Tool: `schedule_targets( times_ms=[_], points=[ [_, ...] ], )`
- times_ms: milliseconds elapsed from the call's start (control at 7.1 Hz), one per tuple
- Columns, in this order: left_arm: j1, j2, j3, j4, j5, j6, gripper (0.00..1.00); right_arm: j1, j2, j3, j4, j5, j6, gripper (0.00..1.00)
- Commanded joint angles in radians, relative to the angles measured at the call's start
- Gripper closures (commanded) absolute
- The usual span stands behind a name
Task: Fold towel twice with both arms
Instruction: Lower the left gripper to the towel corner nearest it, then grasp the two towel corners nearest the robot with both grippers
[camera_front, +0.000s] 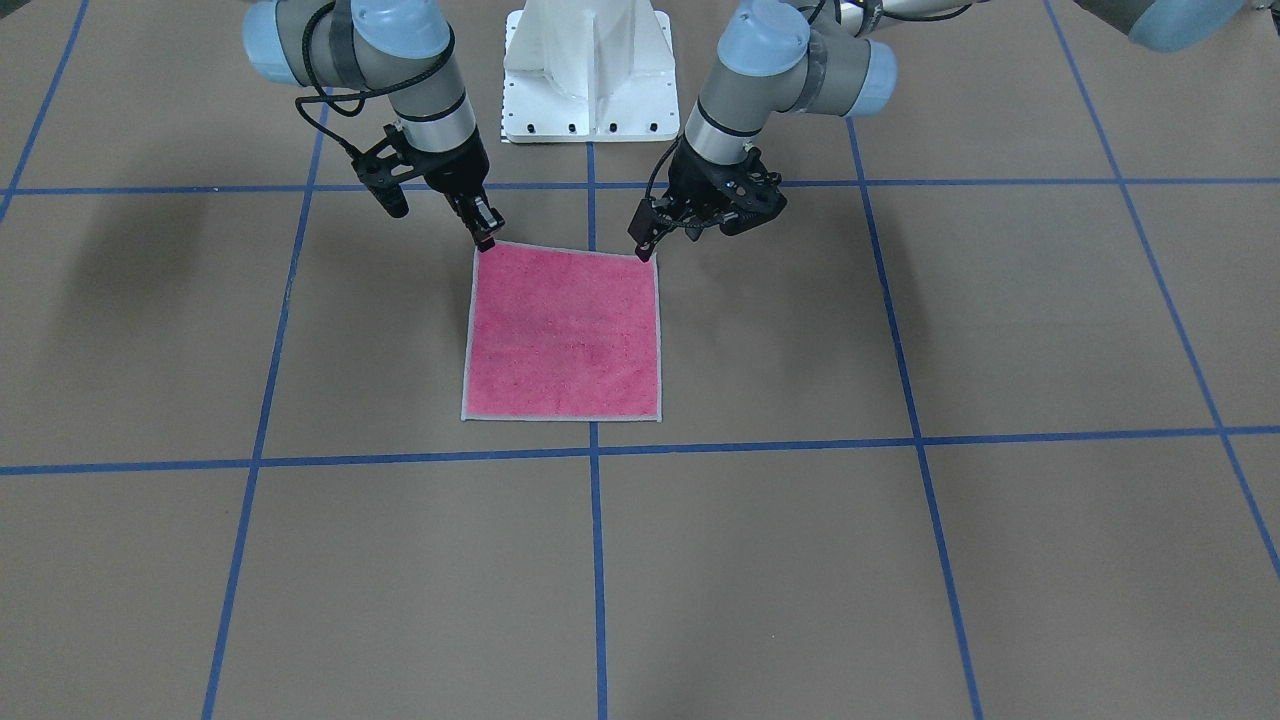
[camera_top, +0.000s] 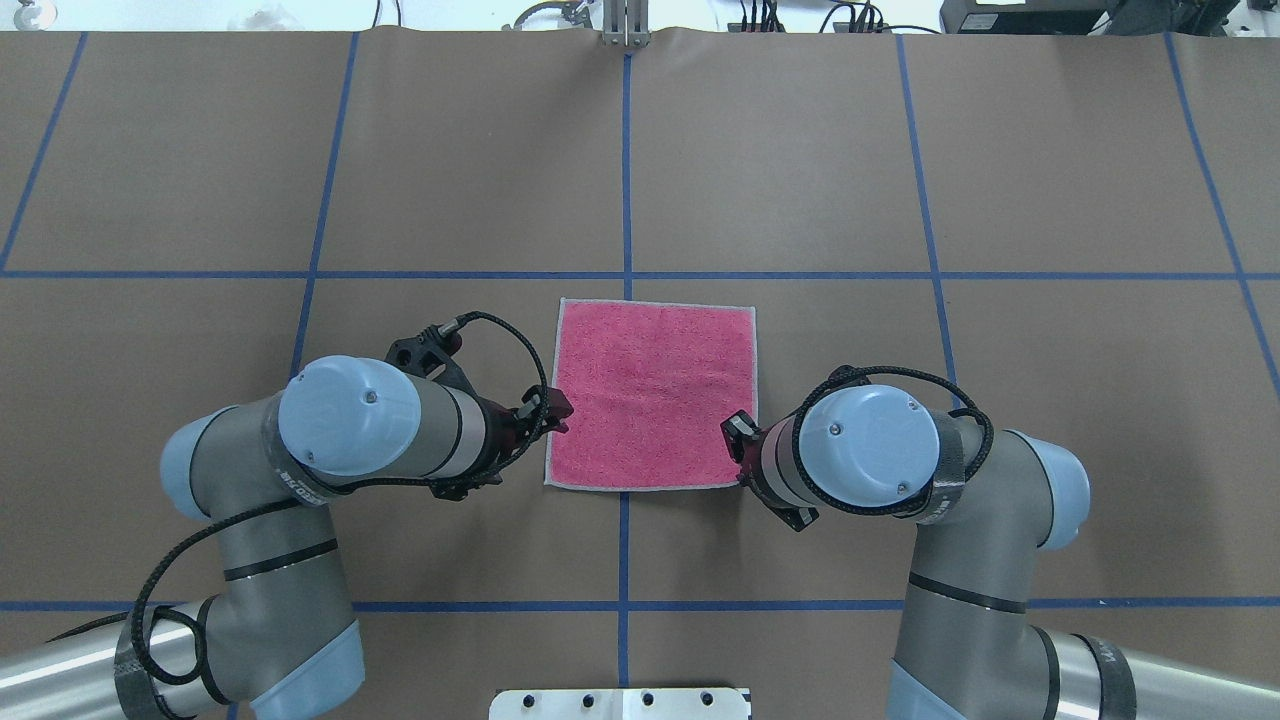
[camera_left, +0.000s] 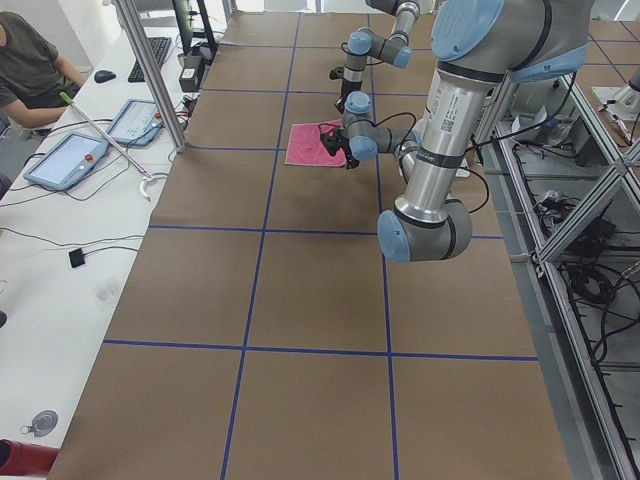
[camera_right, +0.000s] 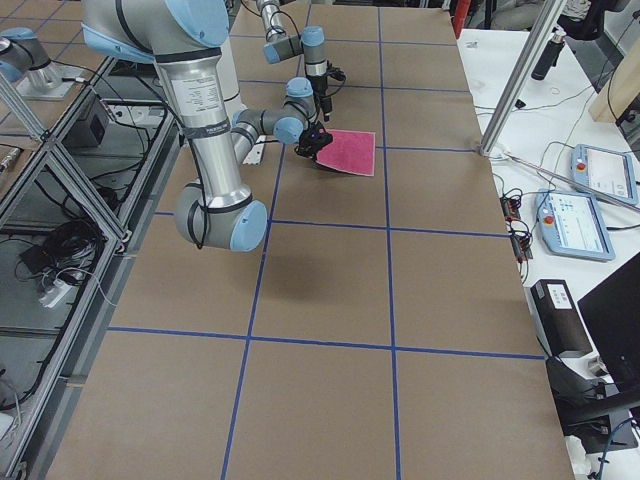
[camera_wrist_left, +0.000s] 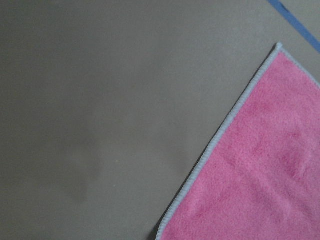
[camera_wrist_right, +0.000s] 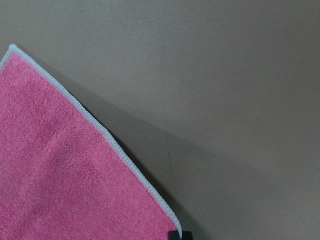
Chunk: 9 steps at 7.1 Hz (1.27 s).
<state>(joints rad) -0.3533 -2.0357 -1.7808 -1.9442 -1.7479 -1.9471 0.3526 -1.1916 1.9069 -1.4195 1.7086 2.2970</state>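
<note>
- A small pink towel (camera_top: 650, 395) lies flat and unfolded on the brown table (camera_top: 800, 150). It sits midway along the table's length, nearer the edge where the robot's white base (camera_front: 590, 70) stands than the far edge, and it lies across the blue centre tape line (camera_top: 626, 180).
- The left gripper (camera_front: 645, 243) is at the towel's near-robot corner on the robot's left. The right gripper (camera_front: 486, 238) is at the matching corner on the robot's right. Only the right tips are low, at or touching the pale grey edging; the left tips are still raised.
- The left jaws are apart and the right jaws are together, but from these views I cannot tell whether the right ones are clamped on cloth. The right wrist view shows only a dark fingertip (camera_wrist_right: 175, 235) at the corner.
- Likely risk: a grip that catches only the thin edging could slip as the corners rise, dropping one side.
- Likely risk: tips this low may pinch the table's brown covering along with the cloth.
- Likely risk: if the two arms lift or travel unevenly, the fold would land skewed, with edges mismatched.
- The towel is pink face up and close to square, so it has no clear long axis.
- Its edges run roughly parallel to the tape grid, with a slight slant on the side by the left gripper.
</note>
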Motion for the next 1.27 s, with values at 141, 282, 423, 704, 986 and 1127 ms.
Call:
schedule_targets(
  times_ms=[141, 282, 423, 704, 986, 1127],
  points=[
    [0.020, -0.011, 0.017, 0.002, 0.001, -0.001, 0.24, -0.001, -0.005, 0.003, 0.001, 0.000, -0.001, 1.00],
    [0.022, -0.012, 0.033, 0.001, 0.002, 0.000, 0.25, -0.001, -0.006, 0.001, 0.001, 0.000, -0.001, 1.00],
    [0.023, -0.017, 0.043, -0.001, 0.001, 0.000, 0.26, 0.000, -0.006, 0.003, 0.001, 0.000, -0.001, 1.00],
    [0.023, -0.049, 0.079, -0.004, 0.001, 0.000, 0.33, 0.000, -0.006, 0.001, 0.001, 0.000, 0.001, 1.00],
    [0.023, -0.072, 0.101, -0.002, 0.001, -0.001, 0.57, 0.000, -0.006, 0.003, 0.001, 0.000, -0.001, 1.00],
    [0.022, -0.072, 0.100, -0.002, 0.001, -0.001, 0.79, 0.000, -0.008, 0.003, 0.001, 0.000, 0.001, 1.00]
  ],
)
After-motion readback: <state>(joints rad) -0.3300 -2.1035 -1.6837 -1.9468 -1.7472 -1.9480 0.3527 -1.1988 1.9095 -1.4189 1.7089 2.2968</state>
